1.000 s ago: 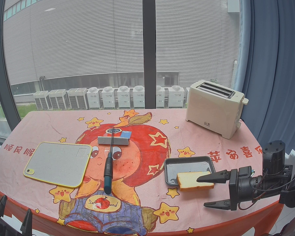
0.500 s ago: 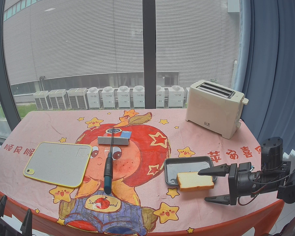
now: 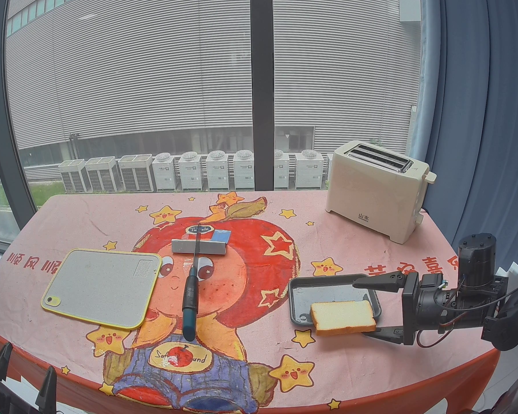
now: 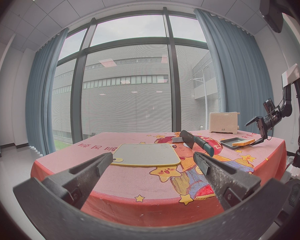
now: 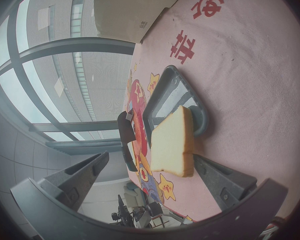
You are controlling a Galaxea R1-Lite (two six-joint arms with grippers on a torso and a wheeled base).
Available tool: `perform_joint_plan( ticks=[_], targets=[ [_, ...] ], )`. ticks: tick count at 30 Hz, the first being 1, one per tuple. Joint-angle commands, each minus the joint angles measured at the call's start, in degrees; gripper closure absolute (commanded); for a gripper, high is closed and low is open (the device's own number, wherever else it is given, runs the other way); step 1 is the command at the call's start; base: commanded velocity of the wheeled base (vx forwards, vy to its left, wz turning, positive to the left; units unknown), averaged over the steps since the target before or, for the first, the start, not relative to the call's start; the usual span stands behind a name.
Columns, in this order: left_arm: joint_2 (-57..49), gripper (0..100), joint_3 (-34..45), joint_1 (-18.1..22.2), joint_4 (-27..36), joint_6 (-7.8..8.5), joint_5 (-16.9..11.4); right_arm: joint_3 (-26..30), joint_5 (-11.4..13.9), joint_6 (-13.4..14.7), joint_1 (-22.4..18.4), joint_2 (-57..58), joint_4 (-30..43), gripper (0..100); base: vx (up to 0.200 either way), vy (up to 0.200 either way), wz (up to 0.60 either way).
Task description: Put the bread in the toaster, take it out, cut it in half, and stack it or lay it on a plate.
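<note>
At the near left edge of the tabletop, the left end effector hangs low with its two fingers spread wide and nothing between them. It points across the cloth at the grey cutting board, which has a yellow-green rim and lies flat on the left side. On the near right, the right end effector comes in sideways from the right, also wide open and holding nothing. One finger is over the dark grey tray and the other is low on the near side, so they bracket the right end of the bread. Whether either finger touches the slice cannot be told. The bread lies flat-side up with its long axis running left to right. Its far part lies over the inside of the tray and its near part sticks out over the cloth. From the right wrist, the bread sits between the open fingers with the tray rim behind it. In the middle, a knife lies with its long axis running near to far. Its dark handle points toward the robot and its blade is propped on a small grey holder farther back. The pink cloth carries a cartoon figure, yellow stars and red printed characters near both side edges. At the far right stands a cream toaster, its two slots facing up, a lever on its right end and a small dark mark on its front. Behind it are the window and a blue curtain.
</note>
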State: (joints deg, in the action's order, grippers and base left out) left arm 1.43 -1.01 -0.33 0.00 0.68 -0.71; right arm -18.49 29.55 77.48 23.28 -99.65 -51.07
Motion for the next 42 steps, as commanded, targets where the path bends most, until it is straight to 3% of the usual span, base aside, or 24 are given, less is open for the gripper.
perform_joint_plan(
  ticks=[1,20,21,42],
  targets=[
    [-0.02,0,0.92,-0.02,0.00,0.02,0.00,0.39,-0.37,0.04,0.18,-1.60,-0.53,0,0.000,0.000,0.00],
    [-0.02,0,0.92,-0.02,0.00,0.02,0.00,0.48,-0.37,0.04,0.36,-2.66,-0.44,0,0.000,0.000,0.00],
    [-0.02,0,0.92,-0.02,0.00,0.02,0.00,0.39,-0.37,0.04,0.36,-2.66,-0.44,100,0.000,0.000,0.00],
    [-0.02,0,0.92,-0.02,0.00,0.02,0.00,0.65,-1.16,-0.05,0.36,-3.71,-0.61,100,0.000,0.000,0.00]
  ],
)
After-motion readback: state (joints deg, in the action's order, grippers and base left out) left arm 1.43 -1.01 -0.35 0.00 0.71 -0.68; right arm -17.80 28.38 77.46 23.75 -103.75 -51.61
